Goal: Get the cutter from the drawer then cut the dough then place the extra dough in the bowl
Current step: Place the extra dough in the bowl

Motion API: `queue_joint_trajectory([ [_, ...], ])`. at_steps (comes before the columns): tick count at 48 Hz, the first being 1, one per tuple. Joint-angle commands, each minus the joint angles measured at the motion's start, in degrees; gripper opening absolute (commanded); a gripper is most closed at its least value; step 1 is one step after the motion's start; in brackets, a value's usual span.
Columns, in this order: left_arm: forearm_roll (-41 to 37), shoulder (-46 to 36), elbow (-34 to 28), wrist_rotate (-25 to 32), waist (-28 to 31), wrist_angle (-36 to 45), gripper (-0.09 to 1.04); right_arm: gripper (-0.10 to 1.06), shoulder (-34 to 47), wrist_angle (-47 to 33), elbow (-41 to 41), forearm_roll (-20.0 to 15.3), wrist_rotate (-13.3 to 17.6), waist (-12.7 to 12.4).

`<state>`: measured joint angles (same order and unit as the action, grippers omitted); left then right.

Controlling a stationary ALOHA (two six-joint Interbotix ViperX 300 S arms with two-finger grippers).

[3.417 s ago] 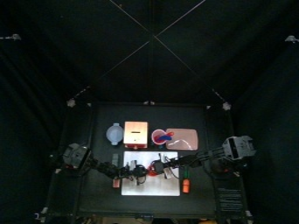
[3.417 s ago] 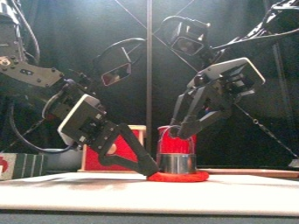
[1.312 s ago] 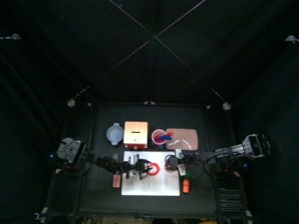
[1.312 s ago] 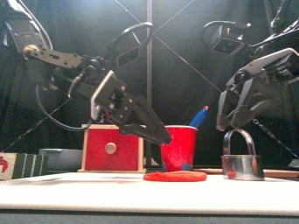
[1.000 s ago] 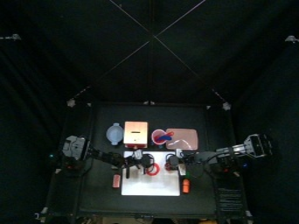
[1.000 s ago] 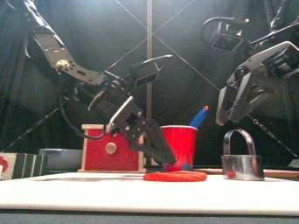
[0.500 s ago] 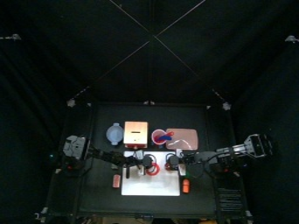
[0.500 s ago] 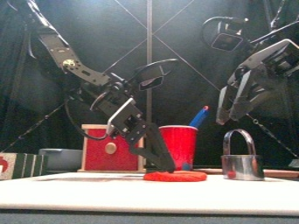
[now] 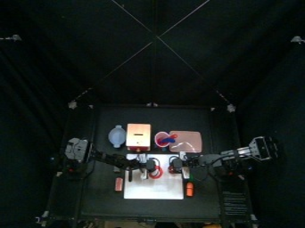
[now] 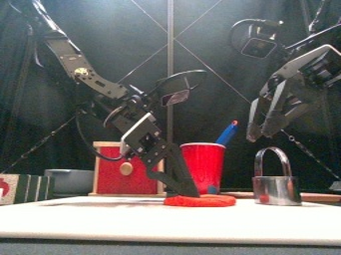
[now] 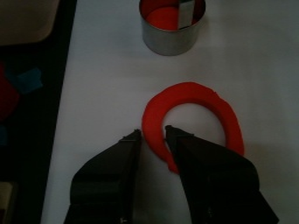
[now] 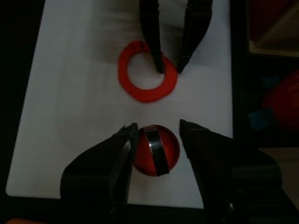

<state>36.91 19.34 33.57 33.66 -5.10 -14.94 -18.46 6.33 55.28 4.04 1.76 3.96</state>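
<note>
Parted only narrowly, the left jaws are straddling the near band of the red dough ring (image 11: pixel 222 118) on the white cutting board (image 11: pixel 105 87), so a shallow pinch is risking tearing or dropping it short of the blue-grey bowl (image 9: pixel 116 135), while the right jaws, spread wide, are hovering above the cutter (image 10: pixel 273 189).

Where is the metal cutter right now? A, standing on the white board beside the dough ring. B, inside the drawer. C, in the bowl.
A: the cutter stands upright on the white board, apart from the red dough ring, with the right gripper open above it.
</note>
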Motion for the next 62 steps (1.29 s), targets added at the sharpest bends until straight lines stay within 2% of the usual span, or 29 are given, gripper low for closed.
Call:
queue_joint_trajectory([
  [1, -0.1, -0.5, -1.1, -0.1, 0.2, 0.0, 0.65, 0.8, -1.1, -0.3, -0.8, -0.1, -0.1, -0.1],
  [8, -0.1, -0.6, -1.1, -0.1, 0.2, 0.2, 0.58, 0.8, -1.1, -0.3, -0.9, -0.1, -0.1, -0.1],
  [16, -0.5, -2.7, -1.6, 0.2, 0.1, -1.7, 0.58, 0.8, -1.1, -0.3, -1.0, -0.1, -0.1, -0.2],
  [22, -3.3, -8.4, -1.1, 0.6, -0.1, -3.3, 0.58, 0.8, -1.2, -0.3, -1.1, -0.1, -0.1, -0.2],
  [32, -7.3, -17.9, 3.0, 1.6, 1.3, -4.4, 0.58, 0.8, -1.3, -0.3, -2.0, 0.2, -0.2, -0.2],
  [39, -8.0, -24.9, 5.4, 2.9, 3.7, -5.1, 0.58, 0.8, -1.3, -0.3, -2.2, 0.4, -0.2, -0.4],
  [49, -7.9, -33.2, 10.2, 6.4, 10.3, -5.1, 0.58, 0.8, -1.3, -0.6, -2.7, 1.0, -0.3, -0.6],
  [62, -6.4, -45.8, 19.0, 6.9, 17.2, -5.2, 0.58, 0.8, -1.2, -1.8, -3.1, 1.2, -0.4, -0.7],
])
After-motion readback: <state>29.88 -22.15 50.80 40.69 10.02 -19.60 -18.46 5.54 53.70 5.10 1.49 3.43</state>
